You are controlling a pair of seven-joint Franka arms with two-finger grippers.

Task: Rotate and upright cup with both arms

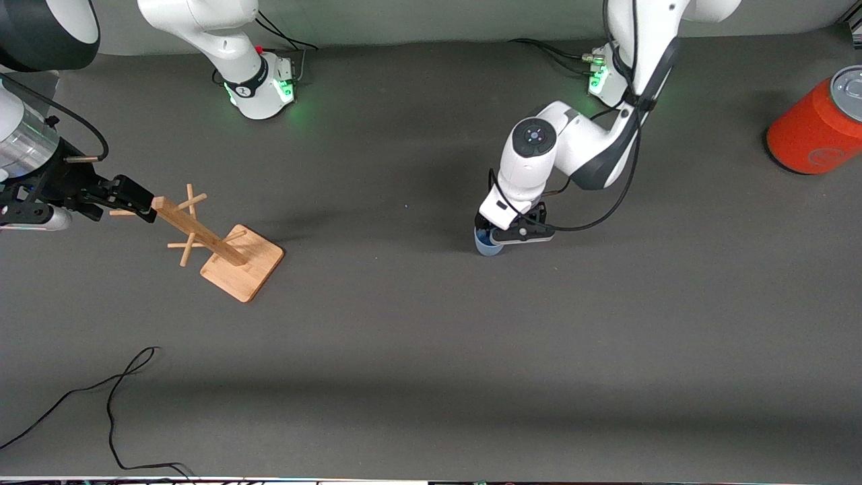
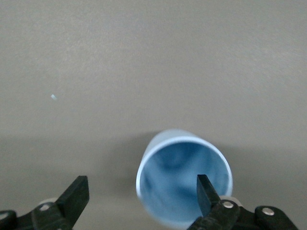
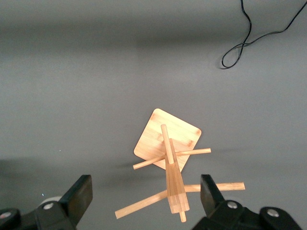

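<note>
The light-blue cup (image 1: 486, 245) stands on the table mat near the middle, its open mouth facing up into the left wrist view (image 2: 177, 182). My left gripper (image 1: 498, 234) is low over it and open. One finger (image 2: 207, 191) is above the cup's mouth and the other finger (image 2: 76, 197) is well outside the wall. My right gripper (image 1: 131, 195) is open at the right arm's end of the table, above the top of the wooden rack's post (image 3: 175, 191) without touching it.
The wooden rack (image 1: 242, 269) with pegs stands on its square base (image 3: 165, 132). A large orange can (image 1: 818, 124) lies at the left arm's end. A black cable (image 1: 114, 404) lies near the front edge and shows in the right wrist view (image 3: 249, 38).
</note>
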